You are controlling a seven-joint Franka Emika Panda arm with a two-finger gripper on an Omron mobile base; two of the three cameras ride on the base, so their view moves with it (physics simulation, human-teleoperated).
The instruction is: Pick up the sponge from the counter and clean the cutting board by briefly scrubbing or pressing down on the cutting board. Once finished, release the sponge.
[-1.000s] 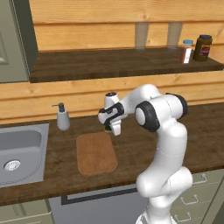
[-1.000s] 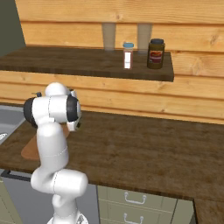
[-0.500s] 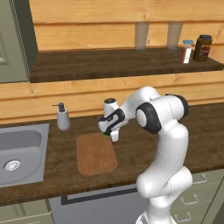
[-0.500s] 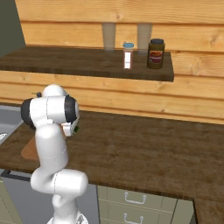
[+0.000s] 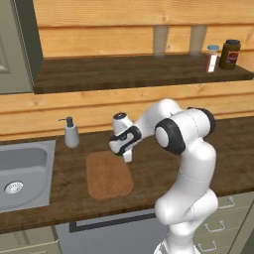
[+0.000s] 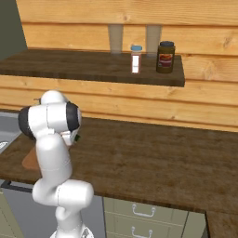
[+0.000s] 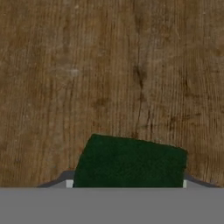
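Green sponge (image 7: 131,162) sits gripped between the jaws, so picking up is done. Below them lies the cutting board (image 5: 108,174). Scrubbing and letting go remain.

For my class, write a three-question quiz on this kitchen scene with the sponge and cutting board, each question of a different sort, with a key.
1. True or false: the sponge lies loose on the counter.
2. What stands between the sink and the cutting board? A) soap dispenser B) kettle C) mug
3. Fill in: the dark jar and the small bottle stand on the ____.

Key: 1 false, it sits between the jaws of the gripper; 2 A; 3 shelf.
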